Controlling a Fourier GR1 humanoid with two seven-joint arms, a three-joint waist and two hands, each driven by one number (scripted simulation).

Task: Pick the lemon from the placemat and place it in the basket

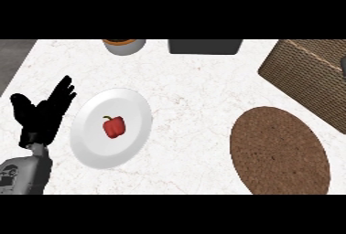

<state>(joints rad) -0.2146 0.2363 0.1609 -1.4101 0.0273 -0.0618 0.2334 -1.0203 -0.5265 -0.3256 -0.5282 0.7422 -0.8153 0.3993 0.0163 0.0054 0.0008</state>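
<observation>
White marble counter (196, 87) w/ faint veining fills the view; a dark grey strip shows past its left edge, top-left corner.

Far left: left hand (42, 114) on its grey forearm (24, 173), coming up from the lower-left, sitting over the counter's left margin. Fingers (62, 93) straight and spread, pointing up and right, thumb out to the left. Relaxed, holding nothing, touching nothing I can make out. Fingertips sit just beside the plate's left rim, small gap between.

Next over: white plate (91, 137), red bell pepper (113, 126) lying about its middle, stem up.

Top edge, cut off: a grey plant pot (125, 47) w/ an orange-brown rim, then a dark box-shaped thing (205, 46) to its right, can't tell what it is.

Centre: wide bare stretch of marble between plate and placemat, open from the back objects down to the near edge.

Right of centre: round brown woven placemat (279, 151), lower part running to the bottom of the view. Its top looks bare, so no lemon visible on it or anywhere else in view; can't say where it is.

Far right, upper corner: woven basket (304, 75), tilted in view, cut by the right edge, inside mostly out of sight. Its near corner is close to the placemat's upper rim, not touching.

Right hand: not in view.
</observation>
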